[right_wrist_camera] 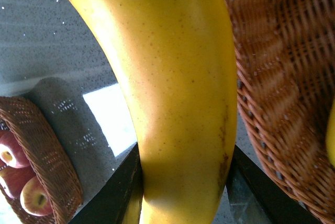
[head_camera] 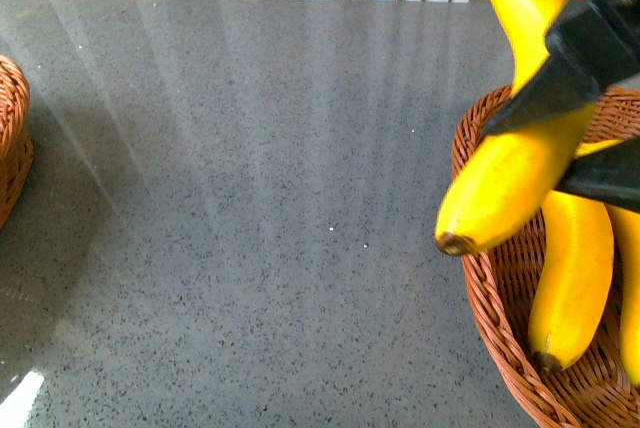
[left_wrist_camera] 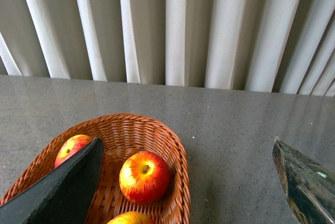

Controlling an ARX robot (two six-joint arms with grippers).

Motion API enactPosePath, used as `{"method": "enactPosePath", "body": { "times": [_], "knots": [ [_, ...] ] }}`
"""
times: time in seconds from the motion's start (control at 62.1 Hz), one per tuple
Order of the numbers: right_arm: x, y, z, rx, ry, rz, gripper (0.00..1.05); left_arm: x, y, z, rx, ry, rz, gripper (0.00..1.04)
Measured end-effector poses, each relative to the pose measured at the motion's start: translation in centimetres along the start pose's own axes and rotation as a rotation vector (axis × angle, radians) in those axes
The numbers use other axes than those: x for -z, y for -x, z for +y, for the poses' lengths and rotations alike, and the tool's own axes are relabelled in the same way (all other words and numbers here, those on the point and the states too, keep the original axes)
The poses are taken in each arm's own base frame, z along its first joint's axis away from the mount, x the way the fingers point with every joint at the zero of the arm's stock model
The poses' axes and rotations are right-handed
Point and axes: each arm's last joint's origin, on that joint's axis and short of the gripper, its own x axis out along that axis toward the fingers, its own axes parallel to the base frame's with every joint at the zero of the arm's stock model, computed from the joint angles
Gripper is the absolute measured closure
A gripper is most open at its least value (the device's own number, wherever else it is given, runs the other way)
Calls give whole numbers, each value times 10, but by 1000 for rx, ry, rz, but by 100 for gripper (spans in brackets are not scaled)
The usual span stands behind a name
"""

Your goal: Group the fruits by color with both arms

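Banana (head_camera: 510, 173) clamped in right end effector (head_camera: 585, 113), raised over the right wicker basket's (head_camera: 490, 298) rim (two bananas inside). Left end effector (left_wrist_camera: 188, 182) spread wide above the apple basket (left_wrist_camera: 175, 150).

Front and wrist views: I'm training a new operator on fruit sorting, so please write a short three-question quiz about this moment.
1. True or false: the right gripper is shut on a banana.
2. How many apples show in the left wrist view? A) one B) three C) five
3. Fill in: the held banana hangs over the rim of the right ____.

Key
1. True: both fingers press against its sides in the right wrist view.
2. B: one apple in the middle, one behind the gripper finger, one at the picture's edge, all in the left basket.
3. basket; another banana already lies inside.
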Motion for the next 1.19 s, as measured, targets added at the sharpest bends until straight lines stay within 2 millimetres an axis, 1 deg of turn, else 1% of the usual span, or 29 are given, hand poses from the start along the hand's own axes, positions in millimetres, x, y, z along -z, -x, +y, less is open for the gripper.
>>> {"method": "enactPosePath", "body": {
  "times": [0.113, 0.193, 0.242, 0.371, 0.419, 0.548, 0.661, 0.87, 1.192],
  "knots": [
    [-6, 6, -37, 28, -39, -20, 71, 0, 0, 0, 0, 0, 0, 9],
    [-16, 6, -56, 50, -65, -41, 71, 0, 0, 0, 0, 0, 0, 9],
    [-19, 6, -64, 60, -75, -49, 71, 0, 0, 0, 0, 0, 0, 9],
    [-24, 3, -87, 93, -82, -51, 71, 0, 0, 0, 0, 0, 0, 9],
    [-25, 1, -94, 95, -81, -46, 71, 0, 0, 0, 0, 0, 0, 9],
    [-24, -3, -102, 96, -76, -39, 71, 0, 0, 0, 0, 0, 0, 9],
    [-19, -7, -112, 105, -73, -24, 71, 0, 0, 0, 0, 0, 0, 9],
    [-15, -14, -124, 120, -70, -4, 70, 0, 0, 0, 0, 0, 0, 9],
    [-19, -14, -128, 79, -60, -32, 22, 0, 0, 0, 0, 0, 0, 9]
  ]
}}
